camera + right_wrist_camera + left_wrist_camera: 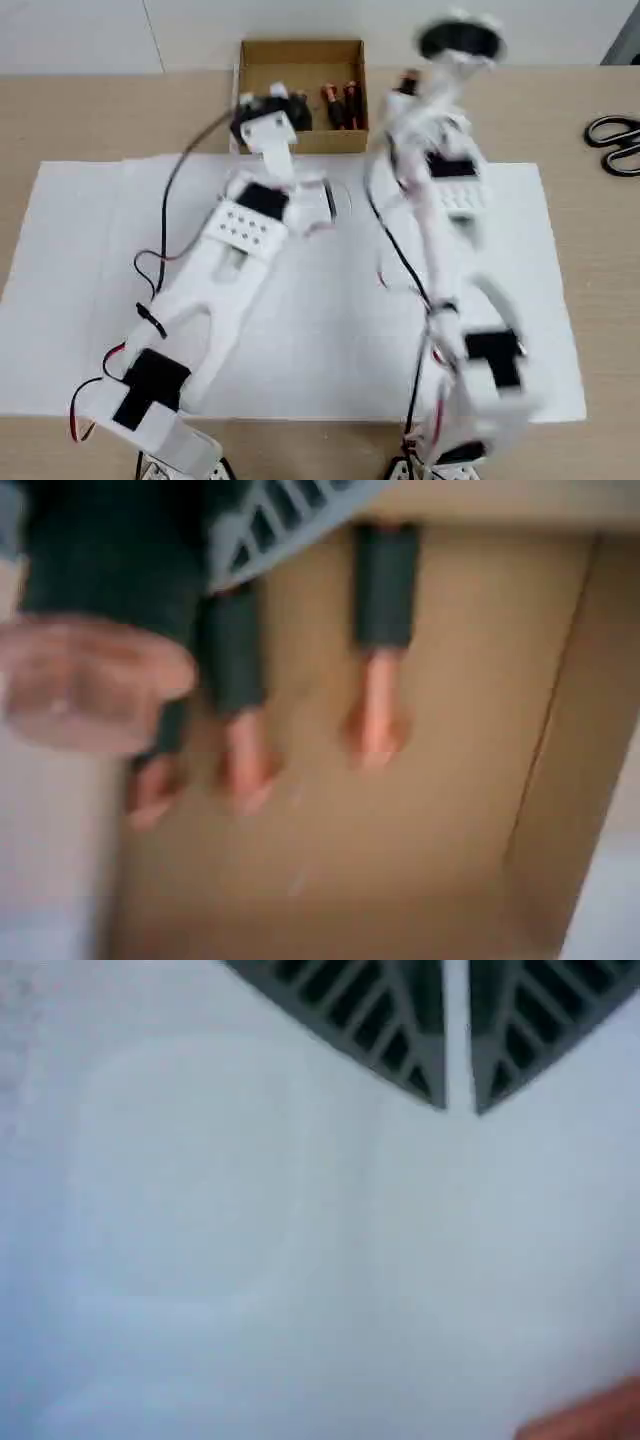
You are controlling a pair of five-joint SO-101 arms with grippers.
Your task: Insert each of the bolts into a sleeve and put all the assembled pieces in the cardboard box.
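Cardboard box (300, 47) sits at the worktop's (70, 110) far side, w/ assembled pieces (375, 660) lying inside. Right end effector (408, 88) hangs by the box's right wall, left end effector (265, 118) at its left rim. Can't tell how open either is, or whether it's holding anything. Prob. a drop-off step: centre over the box floor and go low before release, so the piece doesn't clip the rim.

The cardboard box (300, 60) looks matt, the paper sheet (330, 330) smooth, the table (60, 110) wood-grained.
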